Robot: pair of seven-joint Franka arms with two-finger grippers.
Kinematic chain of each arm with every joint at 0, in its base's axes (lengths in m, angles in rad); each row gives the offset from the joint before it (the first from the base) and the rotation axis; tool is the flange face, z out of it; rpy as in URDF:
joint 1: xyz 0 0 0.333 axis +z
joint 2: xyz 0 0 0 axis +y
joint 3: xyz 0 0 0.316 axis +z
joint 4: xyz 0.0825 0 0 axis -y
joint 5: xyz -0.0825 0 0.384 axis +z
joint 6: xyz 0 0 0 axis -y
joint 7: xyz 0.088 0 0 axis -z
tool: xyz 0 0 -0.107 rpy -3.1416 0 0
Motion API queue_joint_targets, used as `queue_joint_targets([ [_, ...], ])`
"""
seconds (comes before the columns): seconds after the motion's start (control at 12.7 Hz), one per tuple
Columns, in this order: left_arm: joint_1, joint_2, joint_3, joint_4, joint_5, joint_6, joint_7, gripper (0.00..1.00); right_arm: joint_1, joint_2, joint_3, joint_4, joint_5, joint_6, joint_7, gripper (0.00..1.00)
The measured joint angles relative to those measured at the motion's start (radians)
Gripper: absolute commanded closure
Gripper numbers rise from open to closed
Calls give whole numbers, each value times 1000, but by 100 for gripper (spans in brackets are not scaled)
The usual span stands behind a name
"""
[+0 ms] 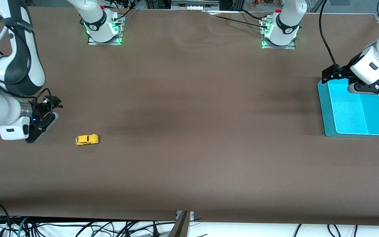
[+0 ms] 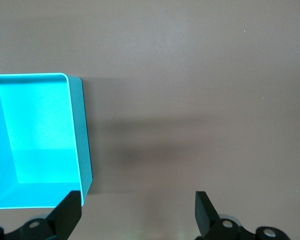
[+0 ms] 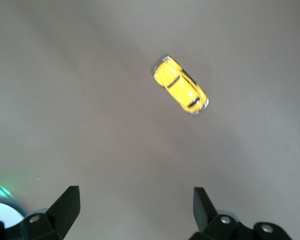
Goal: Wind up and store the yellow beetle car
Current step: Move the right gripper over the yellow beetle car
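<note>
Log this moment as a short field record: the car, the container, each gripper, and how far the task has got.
car: yellow beetle car on its wheels on the brown table, toward the right arm's end
container: turquoise bin, nothing in it, at the left arm's end
right gripper: open, holding nothing, above bare table beside the car
left gripper: open, holding nothing, over the bin's edge
car and bin: far apart, at the table's two ends
task stage: car not yet grasped or stored
</note>
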Motion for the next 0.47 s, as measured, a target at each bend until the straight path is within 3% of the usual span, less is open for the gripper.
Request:
queue_joint_targets([
  [0.47, 0, 0, 0, 0, 0, 0, 0, 0, 4, 67, 2, -168, 0, 380, -410, 0],
])
